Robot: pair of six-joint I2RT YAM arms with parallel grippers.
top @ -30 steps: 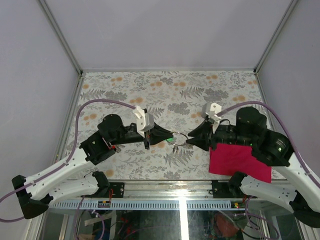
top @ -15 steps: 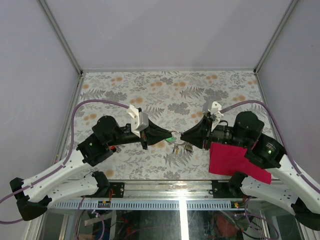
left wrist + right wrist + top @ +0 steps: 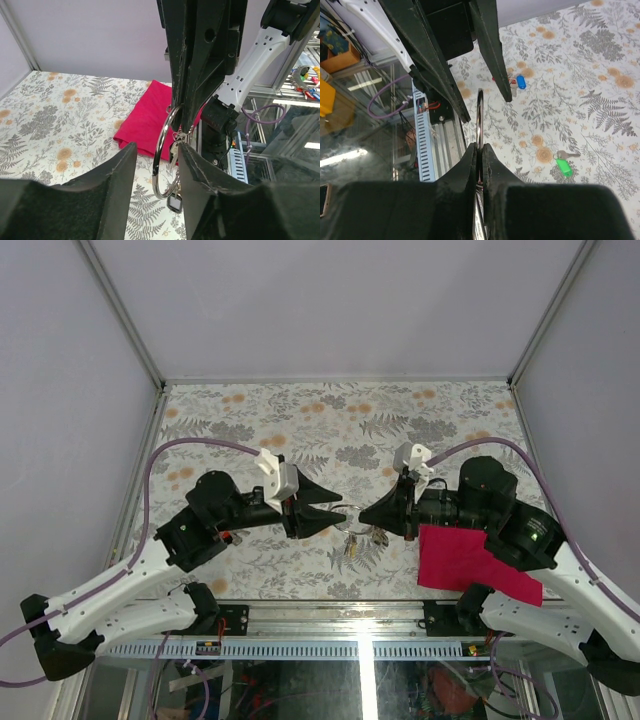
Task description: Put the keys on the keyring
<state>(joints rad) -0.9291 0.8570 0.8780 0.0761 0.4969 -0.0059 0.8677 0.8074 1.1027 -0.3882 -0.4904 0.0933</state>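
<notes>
Now your right gripper (image 3: 479,150) is pinching the ring (image 3: 479,112), your left gripper (image 3: 157,150) is gaping around it, and the green key (image 3: 563,166) and blue key (image 3: 520,82) are lying on the table (image 3: 600,100).

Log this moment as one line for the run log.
left gripper: open, straddling keyring | right gripper: shut on keyring | green key: on table | blue key: on table

Between left fingers (image 3: 322,497) and right fingers (image 3: 385,508), thin silvery wire keyring (image 3: 352,517), red cloth square (image 3: 465,558) to its right on floral-patterned surface (image 3: 250,420), green-headed key (image 3: 564,166) and blue-headed key (image 3: 521,81) lying apart there.
</notes>
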